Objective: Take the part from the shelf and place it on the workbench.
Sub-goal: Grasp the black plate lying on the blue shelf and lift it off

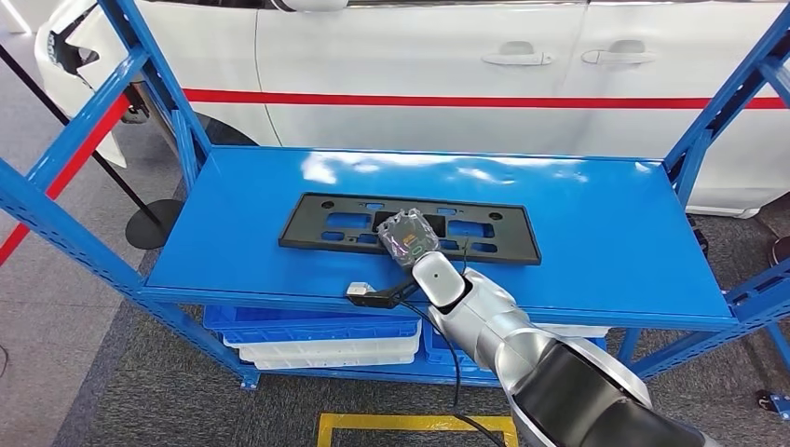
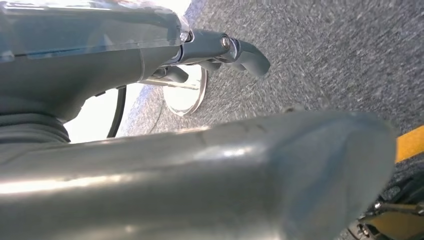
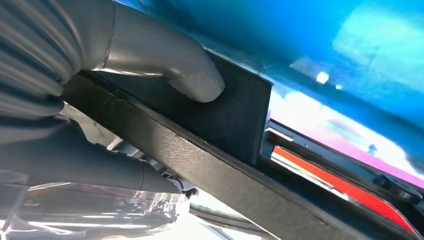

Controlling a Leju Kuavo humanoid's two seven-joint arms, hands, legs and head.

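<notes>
**A:** While checking the grasp, logged the part (image 1: 303,233) held up off the shelf deck (image 1: 606,233), mid-deck, nearer the deck's front edge than its back.

**B:** Right hand?

**A:** Found right hand (image 1: 408,237) closed over the part's near long edge at mid-length. In right wrist view, noted thumb (image 3: 190,75) pressed on one face and fingers (image 3: 125,175) curled against the opposite face: a pinch, not a wrap. That edge was off the deck. Left hand (image 2: 150,55) was hanging away from the deck over grey floor (image 2: 325,50); could not tell open or closed.

**B:** Advice for the lift?

**A:** Judged the central grip sound for balance. Recommended keeping the part clear of the deck and its long axis level, then drawing back past the deck's front edge. Flagged risk of the ends swinging into the blue uprights (image 1: 694,140) at the deck's corners.

**B:** Material notes?

**A:** Recorded black moulded plastic, a long thin rectangle pierced by slots and holes, fine pebbled grain on the rim. Judged light and somewhat flexible; expected droop or twist at the ends under a one-point pinch. Deck: glossy painted metal, slick; expected easy sliding under a slack pinch. Noted clear crinkled film (image 3: 100,215) over the hand, possibly lowering friction.
</notes>
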